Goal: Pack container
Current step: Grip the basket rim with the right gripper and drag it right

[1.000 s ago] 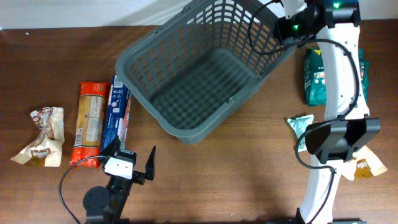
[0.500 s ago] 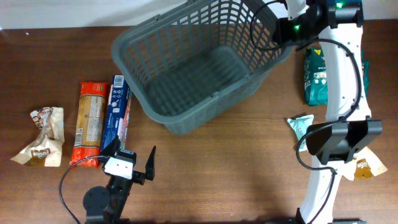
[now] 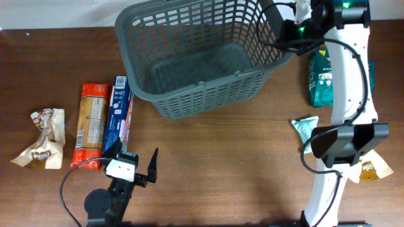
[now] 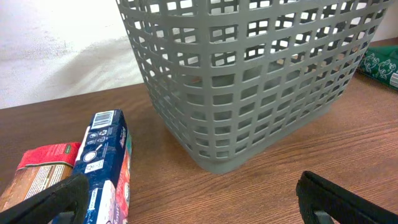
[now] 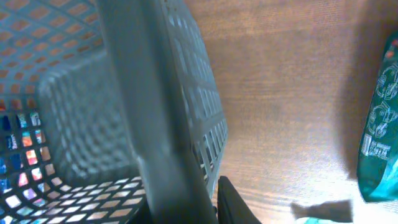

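Empty dark-grey container [image 3: 208, 101], at the far centre of the bench [image 3: 240, 164], has its right rim clamped by the right end effector [image 3: 287, 31], so placing it seems the current step; next the left end effector [image 3: 136, 167], spread open and empty, should reach the blue packet [image 3: 118, 116].

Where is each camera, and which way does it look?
Overhead: above the table, looking down at the basket, left arm, right arm, snack packs.
Left wrist: low on the left arm, facing the basket's wall; its open fingertips show at bottom corners.
Right wrist: at the basket's rim, looking down its wall; one dark finger shows.
Shared: overhead and left wrist both see the blue box.
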Motion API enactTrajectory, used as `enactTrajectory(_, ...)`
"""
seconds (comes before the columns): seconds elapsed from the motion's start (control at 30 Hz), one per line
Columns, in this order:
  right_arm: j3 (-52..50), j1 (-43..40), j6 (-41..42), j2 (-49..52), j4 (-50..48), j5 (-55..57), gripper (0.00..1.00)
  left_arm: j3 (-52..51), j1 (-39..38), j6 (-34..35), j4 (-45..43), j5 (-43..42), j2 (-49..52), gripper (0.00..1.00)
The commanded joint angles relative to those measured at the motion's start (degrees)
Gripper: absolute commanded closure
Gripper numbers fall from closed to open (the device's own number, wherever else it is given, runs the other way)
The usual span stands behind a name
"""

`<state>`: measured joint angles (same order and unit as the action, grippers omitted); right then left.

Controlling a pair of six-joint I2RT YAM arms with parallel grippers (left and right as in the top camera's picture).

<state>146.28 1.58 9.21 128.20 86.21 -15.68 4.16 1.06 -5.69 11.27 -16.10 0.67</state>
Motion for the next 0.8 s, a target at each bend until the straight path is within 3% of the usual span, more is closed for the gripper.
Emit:
enactTrajectory(0.0, -0.7, 0.33, 3.41, 1.03, 3.1, 4.76, 0.96, -0.55, -0.26, 0.48, -0.17, -0.48, -0.37, 0.01)
enactTrajectory(0.33, -0.72, 0.33, 14.01, 0.24, 11.04, 2.51, 0.96, -0.55, -0.26, 0.48, -0.17, -0.48, -0.37, 0.01)
enactTrajectory(0.77, -0.72, 0.33, 26.82, 0.24, 10.34, 0.24, 0.96, -0.55, -0.26, 0.48, -0.17, -0.48, -0.37, 0.01)
